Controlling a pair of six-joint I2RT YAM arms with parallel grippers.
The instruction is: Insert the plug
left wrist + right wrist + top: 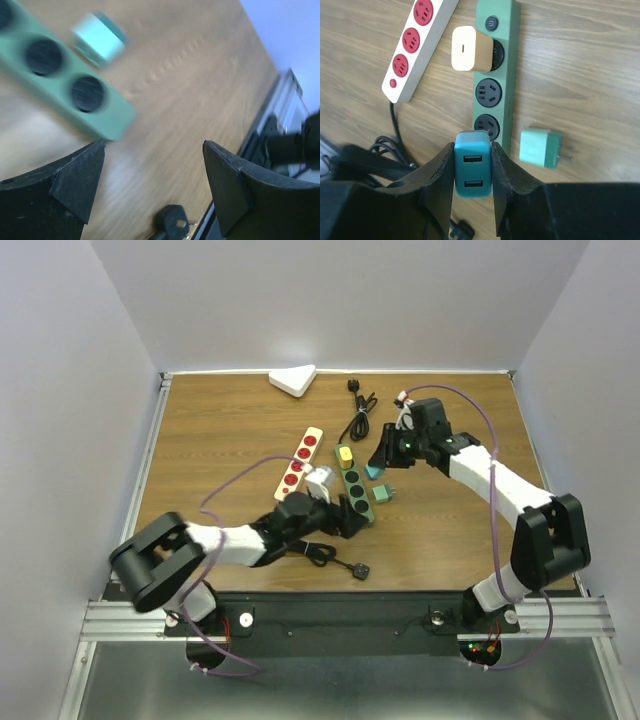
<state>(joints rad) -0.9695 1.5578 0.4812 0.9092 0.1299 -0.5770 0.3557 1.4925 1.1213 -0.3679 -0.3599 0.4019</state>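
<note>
The right gripper (473, 148) is clenching a teal block-shaped USB charger plug (472, 172) by its sides, hanging well above and off to the side of the long green plastic power strip (509, 75) lying on the wooden bench (580, 60). The plug's prongs are facing away, hidden, so they may be missing the slots and jamming against the strip's face. The left gripper (152, 150) is gaping empty beside the strip's end, not bracing it. A downward push risks sliding or tipping the strip toward the loose pale-green adapter (538, 146).
</note>
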